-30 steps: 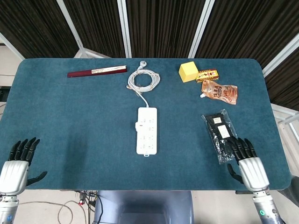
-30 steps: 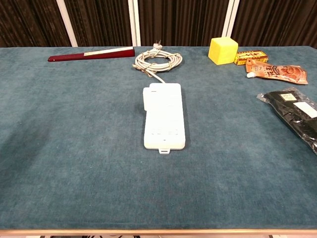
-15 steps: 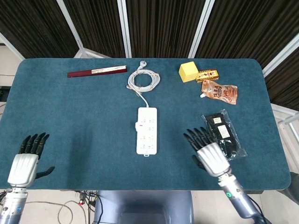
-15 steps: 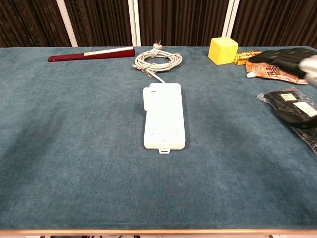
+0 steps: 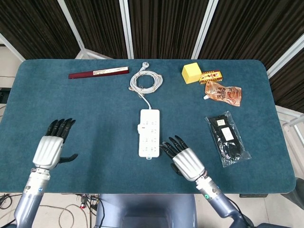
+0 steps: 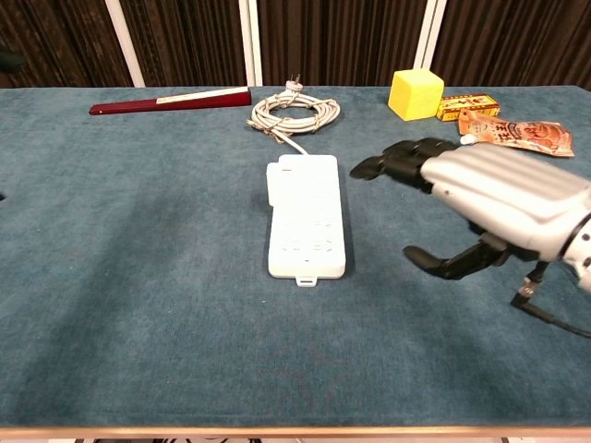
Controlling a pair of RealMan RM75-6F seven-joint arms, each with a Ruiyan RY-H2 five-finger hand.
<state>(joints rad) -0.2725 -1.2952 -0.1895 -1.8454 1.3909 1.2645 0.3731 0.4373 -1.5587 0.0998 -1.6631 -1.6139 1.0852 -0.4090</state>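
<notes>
Right hand [image 5: 186,161] spread, empty, just right of white power strip [image 5: 149,132] lying mid-desk. Left hand [image 5: 50,145] spread, well apart. Risk: fingertips nudge the strip sideways, dragging its coiled cord [image 5: 146,81].

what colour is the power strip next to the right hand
White; the power strip by the right hand shows best in the chest view.
</notes>
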